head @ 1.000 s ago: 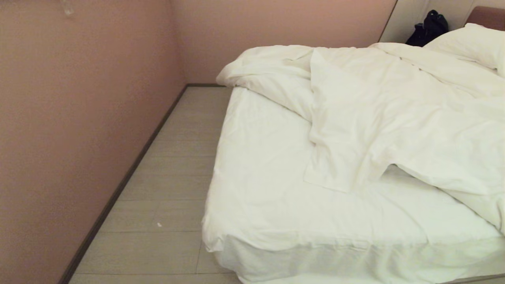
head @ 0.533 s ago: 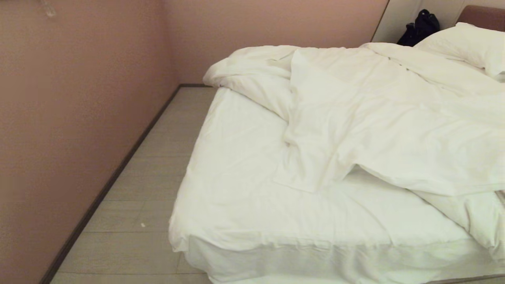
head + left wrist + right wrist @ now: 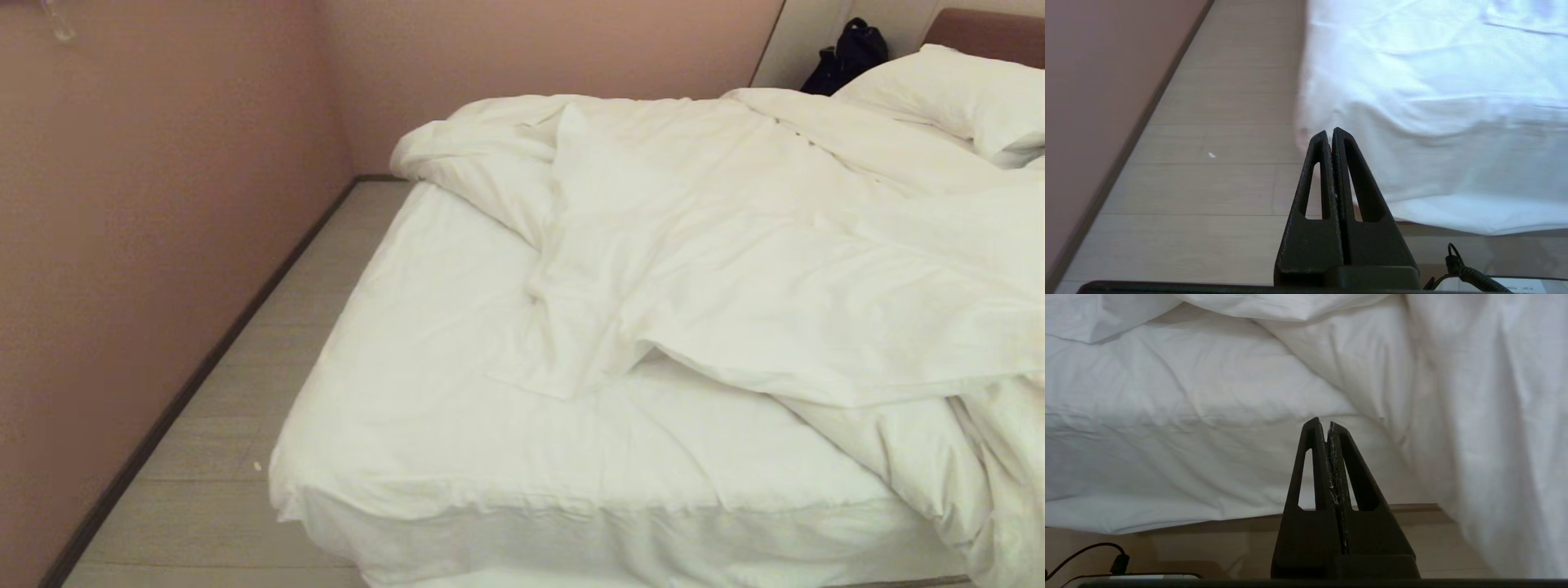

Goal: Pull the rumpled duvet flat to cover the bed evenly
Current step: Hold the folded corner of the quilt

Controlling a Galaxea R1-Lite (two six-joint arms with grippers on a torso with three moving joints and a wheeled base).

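The white duvet [image 3: 759, 245] lies rumpled across the far and right parts of the bed [image 3: 457, 425], bunched near the far left corner and spilling over the foot edge at the right [image 3: 1494, 437]. The near left part of the mattress shows bare fitted sheet. Neither arm shows in the head view. My left gripper [image 3: 1329, 131] is shut and empty, low in front of the bed's near left corner [image 3: 1412, 163]. My right gripper [image 3: 1324, 422] is shut and empty, facing the foot side of the mattress, next to the hanging duvet.
A pink wall [image 3: 147, 245] runs along the left, with a strip of pale wood floor [image 3: 245, 392] between it and the bed. A pillow [image 3: 955, 90] and a dark bag [image 3: 845, 53] sit at the head end by the reddish-brown headboard [image 3: 988, 24].
The whole head view has shifted left, so the camera has moved rightwards along the bed's foot; more of the hanging duvet shows at the right. The bedding itself has not moved.
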